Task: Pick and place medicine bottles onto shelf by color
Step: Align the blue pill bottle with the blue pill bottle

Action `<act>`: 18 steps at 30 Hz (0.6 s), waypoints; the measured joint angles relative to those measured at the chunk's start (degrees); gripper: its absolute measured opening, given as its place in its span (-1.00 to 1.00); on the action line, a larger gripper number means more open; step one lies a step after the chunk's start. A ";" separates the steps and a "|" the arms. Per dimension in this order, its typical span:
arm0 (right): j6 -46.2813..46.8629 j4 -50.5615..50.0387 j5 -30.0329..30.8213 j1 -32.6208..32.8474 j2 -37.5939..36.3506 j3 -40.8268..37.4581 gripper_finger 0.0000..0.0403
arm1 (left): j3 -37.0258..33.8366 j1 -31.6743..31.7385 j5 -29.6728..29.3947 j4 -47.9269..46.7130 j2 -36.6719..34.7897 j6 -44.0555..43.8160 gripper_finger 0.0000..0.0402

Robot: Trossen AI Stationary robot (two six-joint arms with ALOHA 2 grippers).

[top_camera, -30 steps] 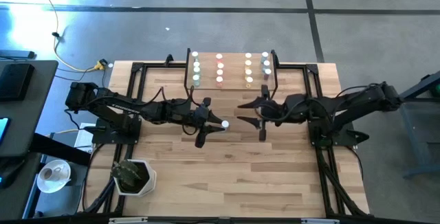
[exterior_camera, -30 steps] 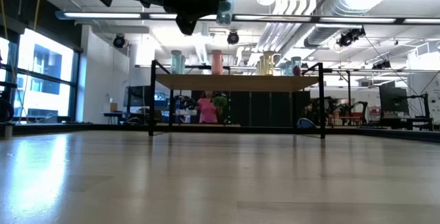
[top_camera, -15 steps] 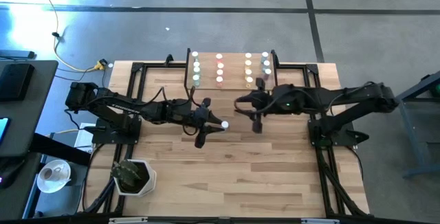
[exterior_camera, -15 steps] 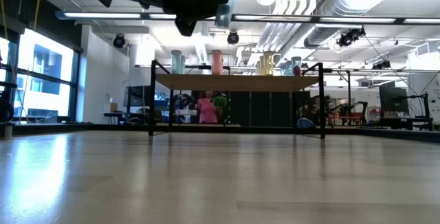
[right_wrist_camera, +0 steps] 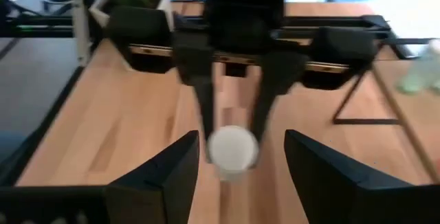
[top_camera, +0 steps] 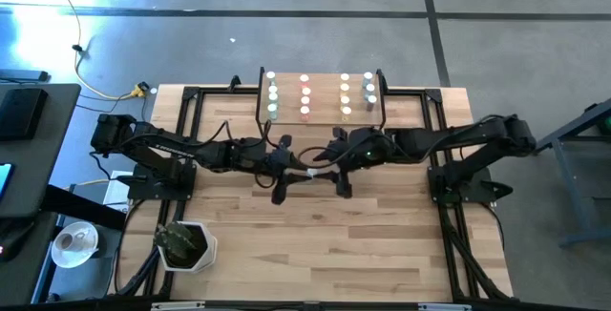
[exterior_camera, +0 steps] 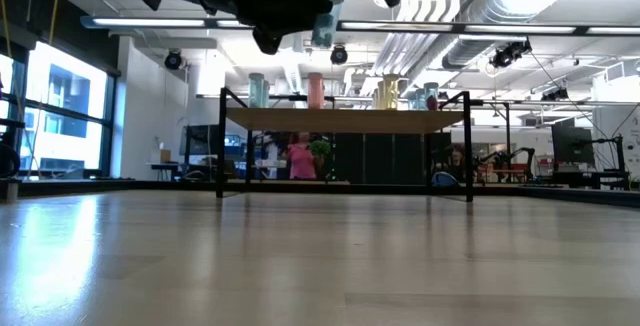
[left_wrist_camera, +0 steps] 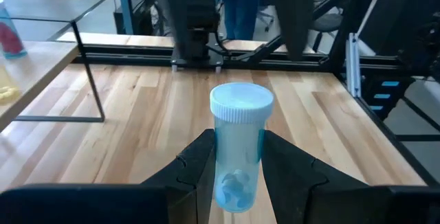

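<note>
Left tool (left_wrist_camera: 234, 165) raised mid-surface, fingers clamped; right tool (right_wrist_camera: 234, 148) facing it close, fingers spread wide.

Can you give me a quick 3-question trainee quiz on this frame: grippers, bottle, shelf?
1. True or false: the left gripper is shut on the blue bottle.
2. The right gripper is: A) open, facing the bottle's cap B) shut on a pink bottle C) over the shelf.
3. How many bottle columns stand on the shelf in the high view?

Key: 1 true; 2 A; 3 four.
</note>
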 joint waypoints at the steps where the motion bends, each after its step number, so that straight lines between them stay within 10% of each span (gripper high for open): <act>1: 0.20 0.52 -0.53 0.00 0.52 0.00 0.02 | 0.00 0.00 -0.25 -0.20 0.00 0.02 -0.51; 18: 0.18 2.21 -0.39 -0.09 3.15 -0.02 0.02 | 0.00 -0.02 -0.41 0.63 0.00 0.28 -0.51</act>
